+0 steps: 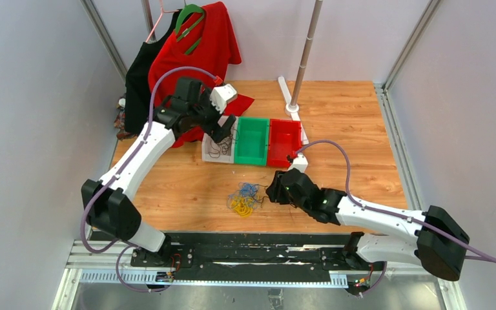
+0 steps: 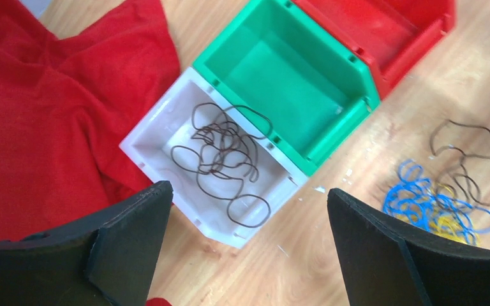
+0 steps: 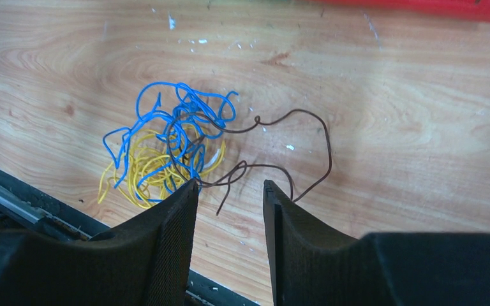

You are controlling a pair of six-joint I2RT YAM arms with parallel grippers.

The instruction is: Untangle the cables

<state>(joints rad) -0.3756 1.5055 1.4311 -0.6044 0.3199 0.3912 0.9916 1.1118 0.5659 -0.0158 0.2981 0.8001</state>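
Note:
A tangle of blue cables (image 3: 166,121) and yellow cables (image 3: 143,172) lies on the wooden table near the front edge, with one dark brown cable (image 3: 296,115) looping out to its right. My right gripper (image 3: 231,183) hovers low beside this pile (image 1: 245,199), open, and the brown cable's loose end lies just past its fingertips, unpinched. More dark brown cables (image 2: 223,153) lie coiled inside the white bin (image 2: 159,124). My left gripper (image 2: 247,190) hangs above that bin's near corner, open wide and holding nothing. The left wrist view also catches the blue cables (image 2: 421,197).
A green bin (image 1: 252,141) and a red bin (image 1: 284,142) stand in a row right of the white bin (image 1: 209,152). A red shirt (image 1: 200,48) and a black garment (image 1: 139,84) hang at the back left. A pole on a white base (image 1: 295,97) rises behind the bins.

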